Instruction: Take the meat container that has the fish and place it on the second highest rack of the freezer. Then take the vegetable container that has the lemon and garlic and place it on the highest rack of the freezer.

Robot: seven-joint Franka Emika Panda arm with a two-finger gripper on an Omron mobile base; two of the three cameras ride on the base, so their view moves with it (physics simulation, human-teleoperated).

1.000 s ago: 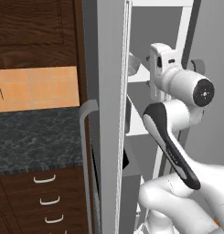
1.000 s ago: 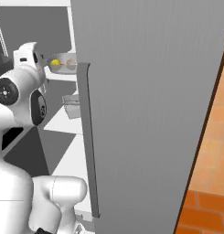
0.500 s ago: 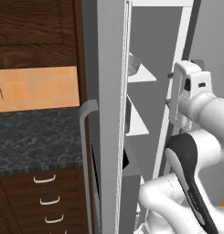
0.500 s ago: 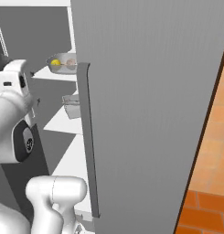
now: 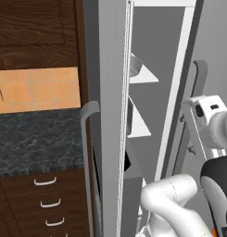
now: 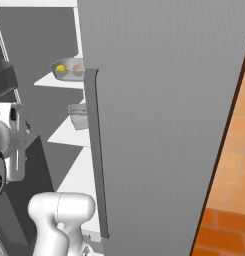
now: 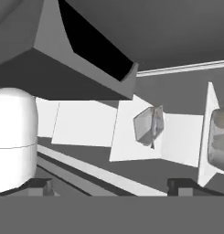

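The rounded vegetable container (image 6: 68, 69) rests on the highest freezer rack (image 6: 54, 82), with the yellow lemon (image 6: 61, 68) and the pale garlic (image 6: 77, 70) inside it. One rack lower stands the straight-walled meat container (image 6: 78, 115), partly hidden by the door; the fish inside cannot be made out. The hand view is rolled and shows the meat container (image 7: 149, 124) ahead and the vegetable container (image 7: 219, 136) at the right edge. My gripper (image 7: 111, 186) is open and holds nothing. It is well back from both racks, with its white hand (image 6: 13, 142) low at the freezer's opening.
The open freezer door (image 6: 159, 125) with its long vertical handle (image 6: 96, 155) takes up the right side. Another door edge with a handle (image 5: 89, 157) stands to the left, next to a dark counter (image 5: 36, 143) and wooden drawers (image 5: 45, 199). My own arm (image 5: 175, 208) crosses the foreground.
The hand has drawn back and down from the top racks to the freezer's opening. Its fingers stay wide. Both containers remain on their racks.
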